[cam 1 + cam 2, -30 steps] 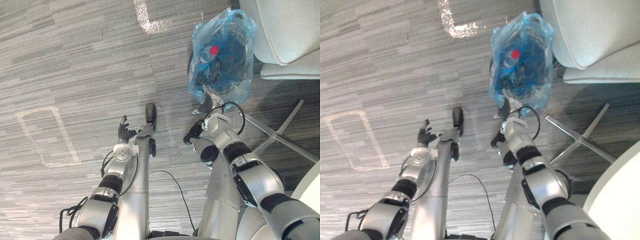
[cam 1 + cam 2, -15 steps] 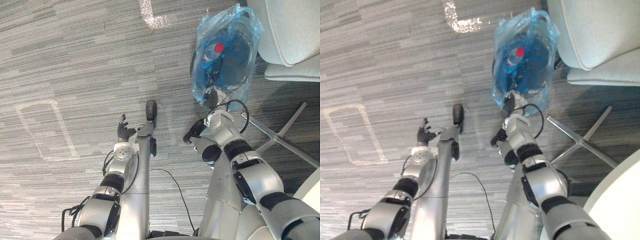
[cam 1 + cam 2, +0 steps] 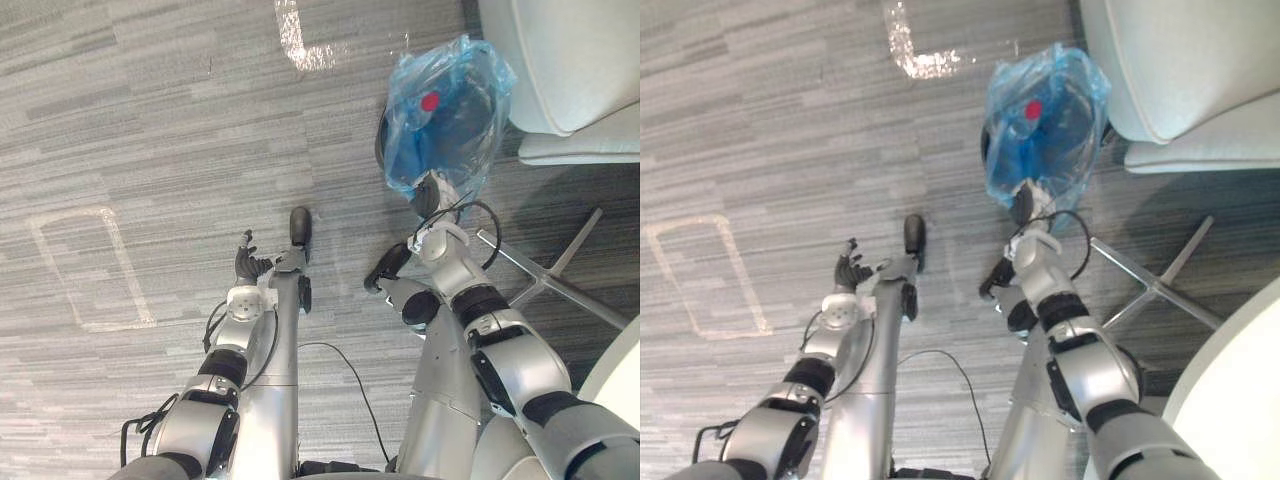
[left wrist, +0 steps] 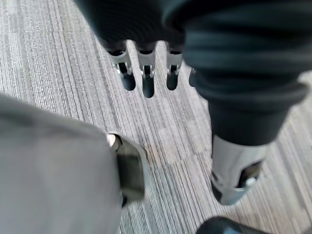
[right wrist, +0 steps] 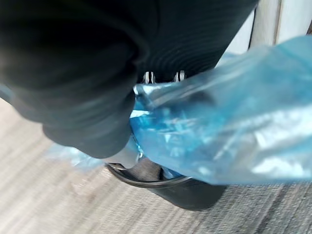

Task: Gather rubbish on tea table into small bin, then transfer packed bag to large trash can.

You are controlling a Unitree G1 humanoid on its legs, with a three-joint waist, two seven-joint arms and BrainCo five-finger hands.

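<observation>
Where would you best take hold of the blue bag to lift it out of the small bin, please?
Probably the loose film at the near rim of the blue bag, where it stands clear of the small bin. Come down from the robot's side, where the right hand is; the chair crowds the far right side.

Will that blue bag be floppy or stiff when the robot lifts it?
Probably floppy: the blue bag is thin, crinkled plastic bunched by the right hand. Likely light, though the red-capped bottle inside may make it sag and swing.
</observation>
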